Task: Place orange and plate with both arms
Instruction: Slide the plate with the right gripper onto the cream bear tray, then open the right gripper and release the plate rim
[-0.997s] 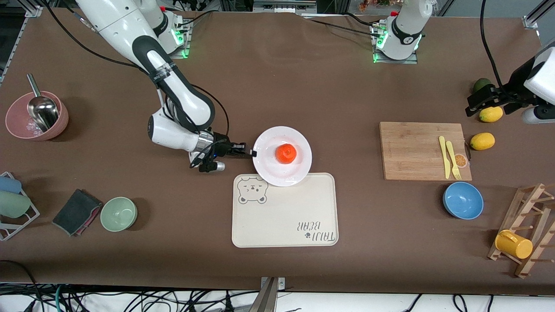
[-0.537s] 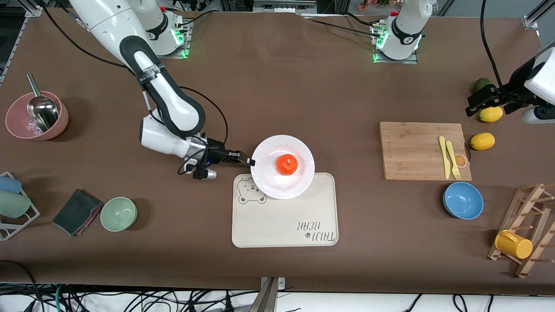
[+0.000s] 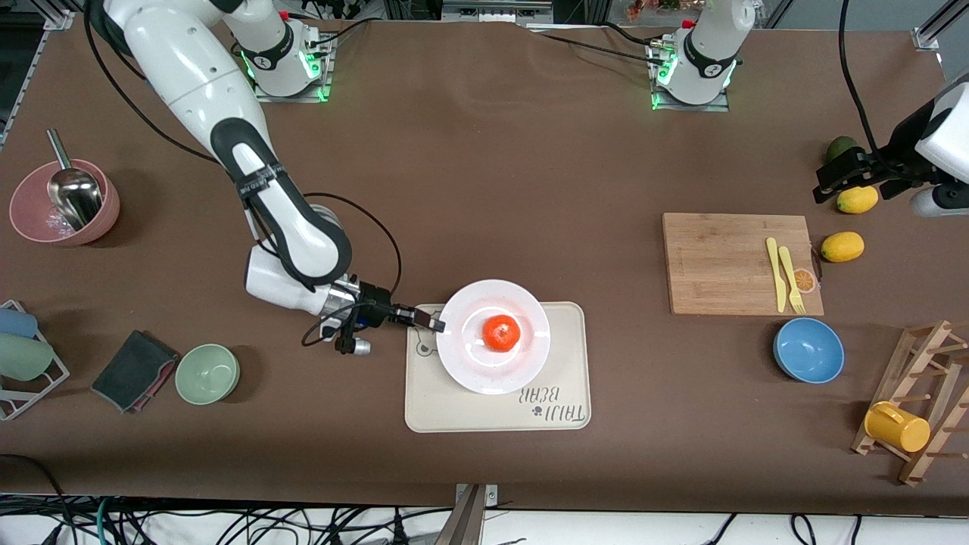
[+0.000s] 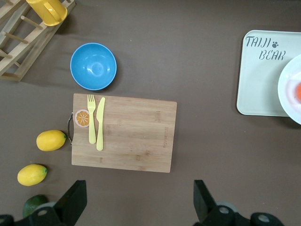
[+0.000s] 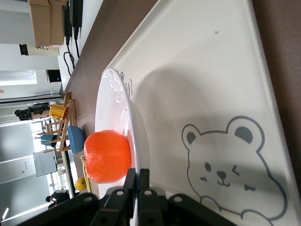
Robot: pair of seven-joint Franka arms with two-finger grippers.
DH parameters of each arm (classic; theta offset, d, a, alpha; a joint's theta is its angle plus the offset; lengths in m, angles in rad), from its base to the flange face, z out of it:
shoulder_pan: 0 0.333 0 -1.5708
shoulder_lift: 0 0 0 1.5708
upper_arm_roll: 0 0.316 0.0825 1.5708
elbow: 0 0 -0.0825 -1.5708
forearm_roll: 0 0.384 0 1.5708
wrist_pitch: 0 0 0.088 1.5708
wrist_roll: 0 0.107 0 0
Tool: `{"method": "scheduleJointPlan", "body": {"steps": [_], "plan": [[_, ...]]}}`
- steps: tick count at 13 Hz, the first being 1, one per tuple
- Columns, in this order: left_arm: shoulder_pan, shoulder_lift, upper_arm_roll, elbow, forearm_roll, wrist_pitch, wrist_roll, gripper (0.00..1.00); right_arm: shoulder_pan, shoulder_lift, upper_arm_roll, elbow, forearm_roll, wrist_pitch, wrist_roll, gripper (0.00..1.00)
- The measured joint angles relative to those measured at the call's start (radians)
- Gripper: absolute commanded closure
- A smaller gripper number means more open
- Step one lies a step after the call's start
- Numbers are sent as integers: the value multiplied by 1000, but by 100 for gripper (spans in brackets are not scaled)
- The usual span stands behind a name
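Pretty much there: the orange [image 3: 501, 333] is sat on the plate [image 3: 469, 371], held over the tray [image 3: 564, 363] by the right gripper [image 3: 436, 326] pinching its rim, left gripper [image 3: 833, 182] parked open, so only lowering and release is left.

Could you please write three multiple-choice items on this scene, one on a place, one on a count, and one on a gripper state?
1. The orange lies:
A. in the blue bowl
B. on the plate
C. on the cutting board

2. Yellow lemons on the table:
A. one
B. two
C. four

3. The right gripper is:
A. open over the tray
B. shut on nothing
C. shut on the plate's rim

Answers: 1 B, it sits mid-plate over the tray; 2 B, both lie near the open left gripper; 3 C, the right wrist view shows the fingers pinching the rim.
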Motion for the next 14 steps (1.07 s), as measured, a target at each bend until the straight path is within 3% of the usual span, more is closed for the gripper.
{"method": "scheduleJointPlan", "body": {"steps": [7,8,9,10,14], "plan": [[0,0,0,0,0,-1,0,0,4,131,0,143,0,20,0,100],[0,0,0,0,0,0,0,0,5,137,0,147,0,22,0,84],[0,0,0,0,0,0,0,0,6,140,0,148,0,23,0,7],[0,0,0,1,0,0,0,0,6,143,0,148,0,24,0,0],[0,0,0,1,0,-1,0,0,7,148,0,152,-6,28,-11,0]]}}
